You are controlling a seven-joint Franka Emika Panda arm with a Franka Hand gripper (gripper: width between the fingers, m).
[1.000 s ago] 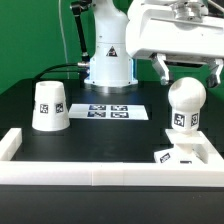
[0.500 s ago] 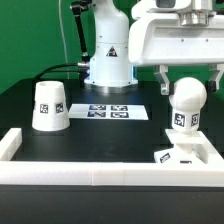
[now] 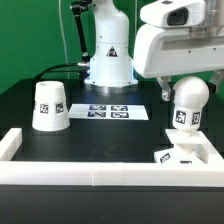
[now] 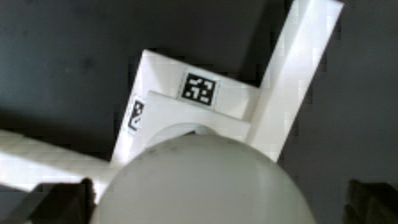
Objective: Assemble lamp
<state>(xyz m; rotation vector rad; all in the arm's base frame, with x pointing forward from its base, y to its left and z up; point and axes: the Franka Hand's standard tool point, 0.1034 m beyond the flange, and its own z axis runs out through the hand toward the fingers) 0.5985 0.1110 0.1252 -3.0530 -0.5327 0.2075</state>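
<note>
The ball-shaped white bulb stands upright on the flat square base in the corner of the rails at the exterior view's right. My gripper is open and straddles the top of the bulb, one finger at its side. In the wrist view the bulb fills the space between my two dark fingers, with a gap showing on one side. The tagged base lies below it. The cone shade stands on the table at the exterior view's left, apart from the gripper.
The marker board lies flat in the middle of the table. Long white border rails run along the front and both sides; one rail runs beside the base. The arm's pedestal stands at the back.
My gripper has come down over the bulb, from above it to around its top. The bulb has shifted slightly to the right; the base and shade have not moved.
</note>
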